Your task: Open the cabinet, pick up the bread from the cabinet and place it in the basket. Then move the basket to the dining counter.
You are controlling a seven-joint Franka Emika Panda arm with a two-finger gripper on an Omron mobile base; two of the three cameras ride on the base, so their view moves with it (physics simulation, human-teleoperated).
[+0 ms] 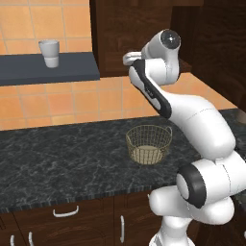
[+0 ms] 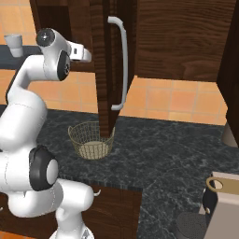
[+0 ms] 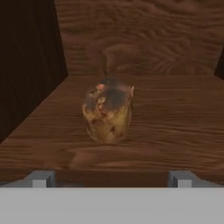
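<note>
On the cabinet shelf the bread sat dead ahead of the gripper, jaws spread wide, nothing held. Best move: drive straight in, centre fingers on the roll's flanks, then close. Door stood open; basket waited below on the black counter.

It was a rendered home kitchen: orange-tiled wall, black speckled stone counter over dark wood drawers, dark brown wood wall cabinet, and a white cup on a grey shelf.
</note>
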